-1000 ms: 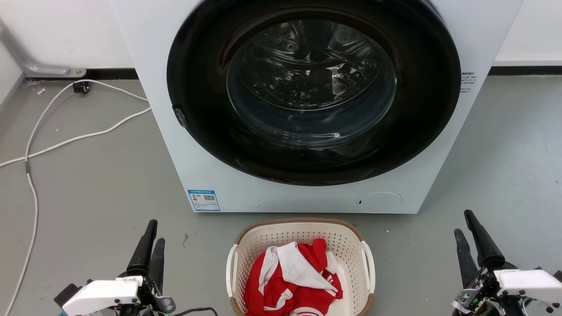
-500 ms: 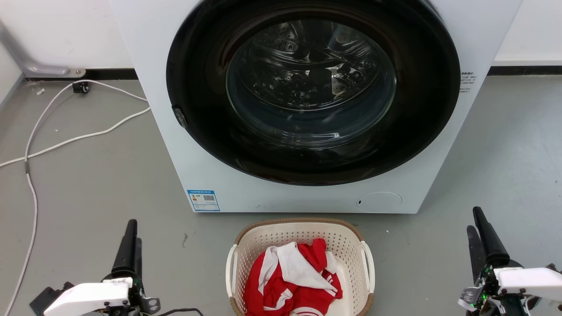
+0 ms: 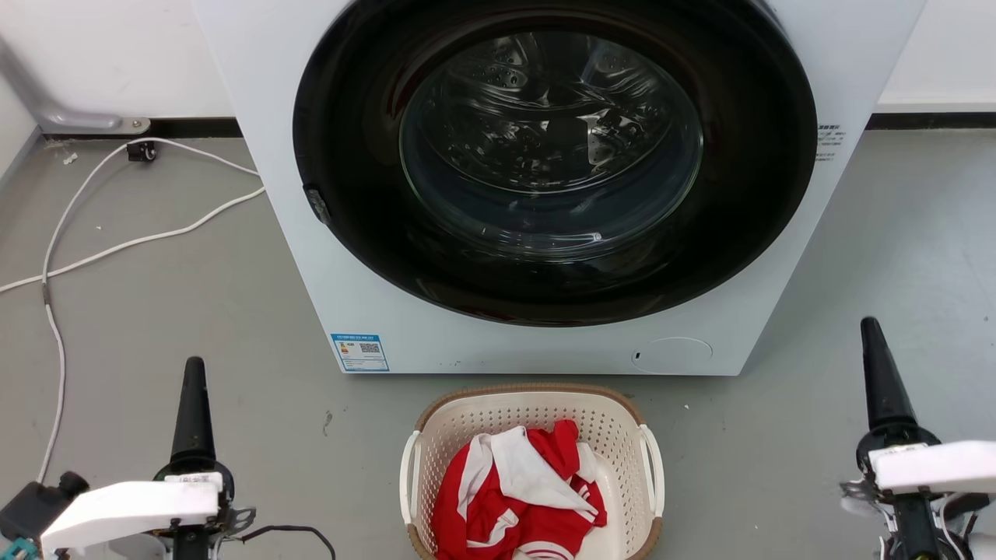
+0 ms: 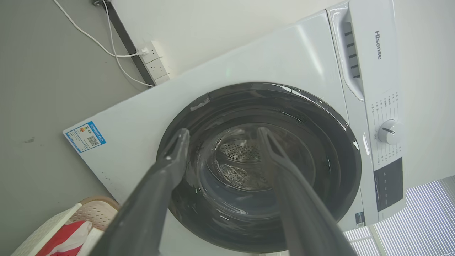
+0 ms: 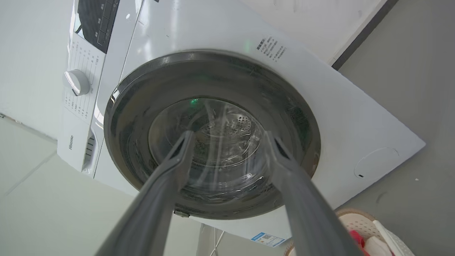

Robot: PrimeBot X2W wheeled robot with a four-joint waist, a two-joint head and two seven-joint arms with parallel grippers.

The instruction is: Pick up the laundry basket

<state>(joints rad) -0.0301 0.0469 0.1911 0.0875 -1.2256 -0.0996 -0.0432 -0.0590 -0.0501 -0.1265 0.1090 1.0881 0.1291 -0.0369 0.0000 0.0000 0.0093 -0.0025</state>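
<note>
The laundry basket (image 3: 476,418) stands on the grey floor just in front of the washing machine, cream with a brown rim and white side handles. A red and white garment (image 3: 517,498) lies inside it. My left gripper (image 3: 193,372) hovers well to the basket's left, fingers pointing at the machine and seen edge-on. My right gripper (image 3: 871,334) hovers well to its right, also edge-on. Both stand open with nothing between their fingers, as seen in the wrist views: left gripper (image 4: 223,133), right gripper (image 5: 229,137). A corner of the basket (image 4: 97,211) shows at the lower left of the left wrist view, and the basket (image 5: 357,218) at the lower right of the right wrist view.
The white front-loading washing machine (image 3: 327,257), its dark round door (image 3: 552,155) closed, rises right behind the basket. White cables (image 3: 117,247) trail over the floor at the left toward a wall socket (image 4: 155,65). Bare grey floor lies on both sides of the basket.
Both grippers have swung outward, away from the basket, the left going left and the right going right and up. Their fingers have turned edge-on. The basket has not moved.
</note>
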